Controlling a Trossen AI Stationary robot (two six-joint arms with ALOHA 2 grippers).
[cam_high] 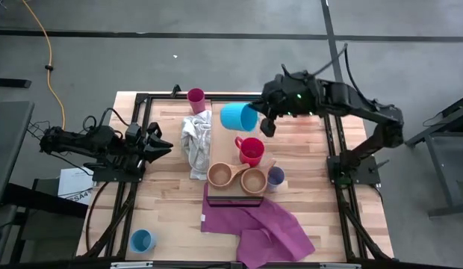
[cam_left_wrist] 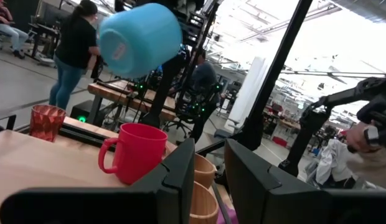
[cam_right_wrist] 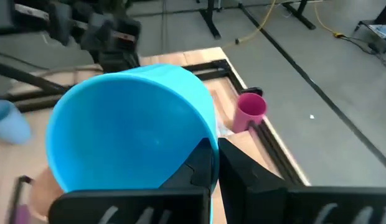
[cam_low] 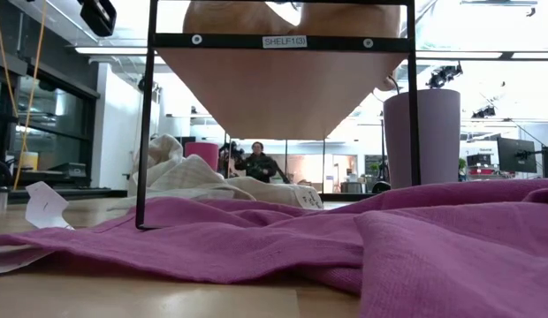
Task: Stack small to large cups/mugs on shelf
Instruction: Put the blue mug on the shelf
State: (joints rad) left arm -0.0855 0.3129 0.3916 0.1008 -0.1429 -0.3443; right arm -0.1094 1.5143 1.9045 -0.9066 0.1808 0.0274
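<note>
grey concrete floor [cam_high: 216,67] around the light-wood counter [cam_high: 306,161]; yellow cable [cam_high: 48,52] trails across it. bright ceiling lights [cam_low: 473,55], workbenches, a person [cam_low: 257,164] beyond.

Two blue mugs: one [cam_high: 239,116] clamped in the right gripper [cam_high: 255,118], one [cam_high: 143,240] well away from both grippers. One red mug [cam_high: 251,151] sits just below the held one. Two wooden cups [cam_high: 220,175] [cam_high: 253,180], one magenta tumbler [cam_high: 196,98], one lavender tumbler [cam_high: 275,177], one orange-red tumbler [cam_left_wrist: 46,121]. Two cloths: white [cam_high: 195,140], purple [cam_high: 260,224].
</note>
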